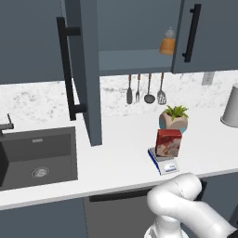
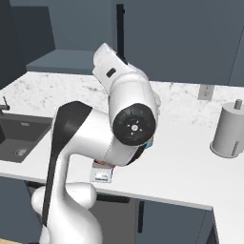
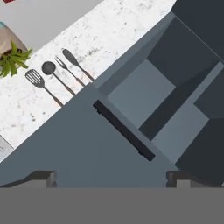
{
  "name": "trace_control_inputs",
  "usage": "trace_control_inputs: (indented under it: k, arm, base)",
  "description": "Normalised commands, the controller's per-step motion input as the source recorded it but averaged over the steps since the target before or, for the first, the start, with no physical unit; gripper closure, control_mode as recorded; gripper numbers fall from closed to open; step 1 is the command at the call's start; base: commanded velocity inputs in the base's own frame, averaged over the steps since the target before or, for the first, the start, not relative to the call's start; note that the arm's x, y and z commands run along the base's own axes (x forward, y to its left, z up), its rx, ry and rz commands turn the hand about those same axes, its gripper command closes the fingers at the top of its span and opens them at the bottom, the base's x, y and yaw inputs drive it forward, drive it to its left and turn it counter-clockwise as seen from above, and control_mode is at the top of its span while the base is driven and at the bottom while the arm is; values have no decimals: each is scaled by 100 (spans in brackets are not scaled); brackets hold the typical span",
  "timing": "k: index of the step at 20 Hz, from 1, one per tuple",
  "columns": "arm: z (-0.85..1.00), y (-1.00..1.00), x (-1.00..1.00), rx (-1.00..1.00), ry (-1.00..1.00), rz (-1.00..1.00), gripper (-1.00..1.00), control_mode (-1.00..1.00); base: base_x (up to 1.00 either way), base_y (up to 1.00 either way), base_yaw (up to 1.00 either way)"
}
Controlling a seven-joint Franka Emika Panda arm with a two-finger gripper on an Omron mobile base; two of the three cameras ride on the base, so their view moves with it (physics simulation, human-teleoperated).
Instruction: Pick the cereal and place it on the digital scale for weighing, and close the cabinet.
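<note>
Fingers (image 3: pixel 43 177) spread wide, nothing between them, gripper (image 3: pixel 111 178) aimed at the cabinet (image 1: pixel 135 28). Cereal (image 1: pixel 168 142) already upright on the digital scale (image 1: pixel 163 162), near the worktop's (image 1: pixel 121 153) front edge, potted plant (image 1: pixel 174 118) just behind it. What's left looks like the door. Open cabinet door (image 1: pixel 86 69) swung out edge-on over the worktop, the closed right door's bar handle (image 3: pixel 124 130) dead ahead of the fingers, long axis running diagonally across hand view. Orange bottle (image 1: pixel 167 42) on the shelf inside.

Matt cabinet (image 1: pixel 88 69), speckled stone-like backsplash (image 1: pixel 125 135)
</note>
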Motion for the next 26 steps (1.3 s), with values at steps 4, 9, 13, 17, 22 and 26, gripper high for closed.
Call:
trace_control_inputs:
  k: [4,9,13,17,22,26]
  arm:
    - [-18,59,-24,-18,2,1,-100,-100]
    - [-5,41,-34,-13,0,1,-100,-100]
    - [0,29,-70,-6,-10,2,-100,-100]
    - [0,57,-81,-2,-19,3,-100,-100]
    - [-10,79,-82,-1,-14,0,-100,-100]
    - [-53,100,-36,-10,-10,-2,-100,-100]
  base:
    - [0,0,0]
    - [0,0,0]
    - [0,0,0]
    - [0,0,0]
    - [0,0,0]
    - [0,0,0]
